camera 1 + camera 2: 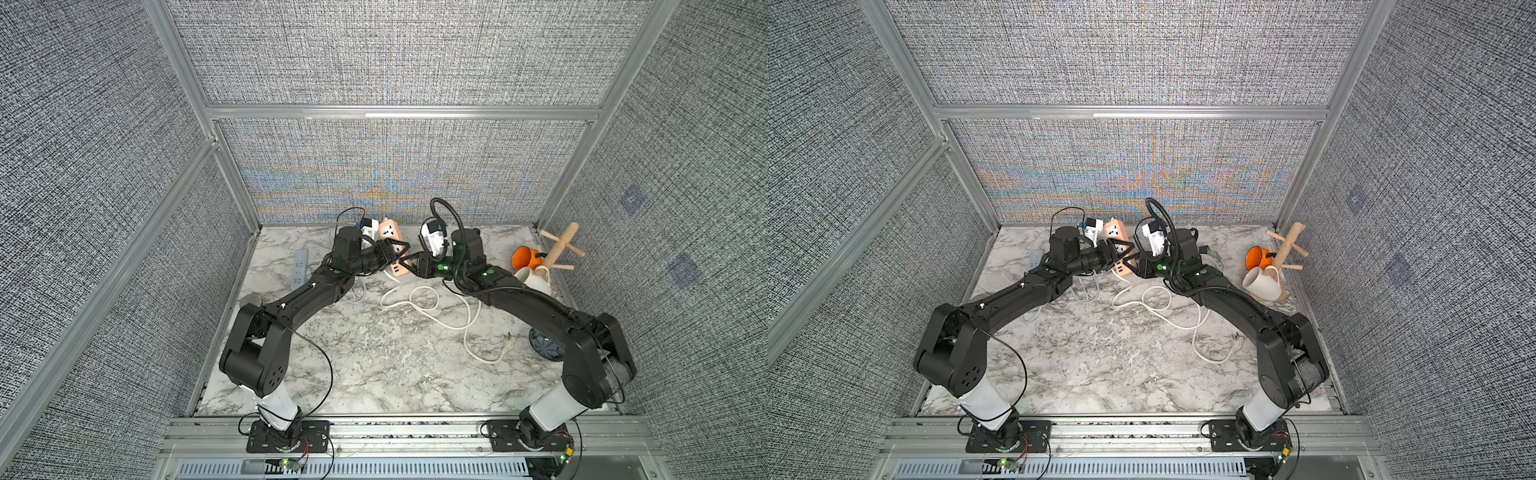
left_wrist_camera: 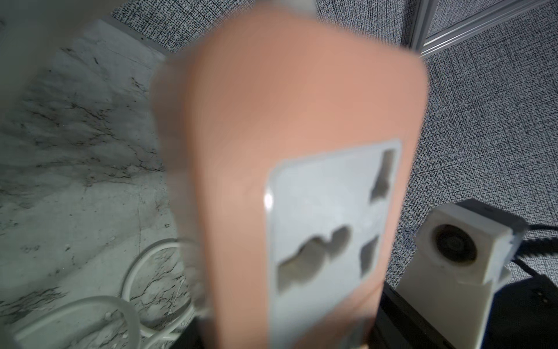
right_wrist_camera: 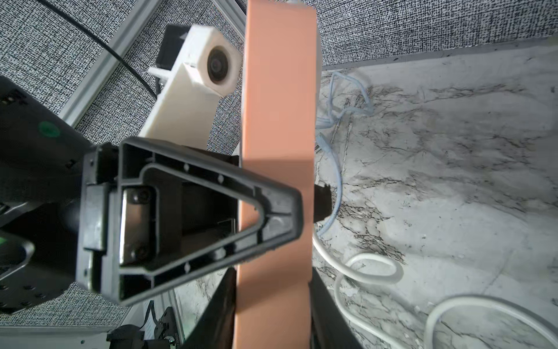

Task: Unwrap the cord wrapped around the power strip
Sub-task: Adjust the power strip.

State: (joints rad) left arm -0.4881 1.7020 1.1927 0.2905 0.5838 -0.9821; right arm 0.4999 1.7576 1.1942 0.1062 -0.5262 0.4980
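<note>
The peach power strip (image 1: 390,233) (image 1: 1118,232) is held tilted above the back of the marble table (image 1: 374,365), socket face up. My right gripper (image 1: 405,266) (image 3: 273,317) is opening at its lower end, a finger on either side. My left gripper (image 1: 394,254) straddles the strip's middle. In the right wrist view one of its fingers (image 3: 211,211) crosses in front of the strip (image 3: 277,90), the other behind it; contact is unclear. The strip (image 2: 302,121) fills the left wrist view, blurred. Its white cord (image 1: 415,301) (image 3: 371,269) lies in loose loops on the table.
A grey-blue power strip (image 1: 300,268) lies at the left, partly under my left arm. At the right stand a wooden mug tree (image 1: 559,245), an orange mug (image 1: 523,257) and a white mug (image 1: 534,280). A dark dish (image 1: 544,347) sits beside my right arm. Fabric walls enclose the table.
</note>
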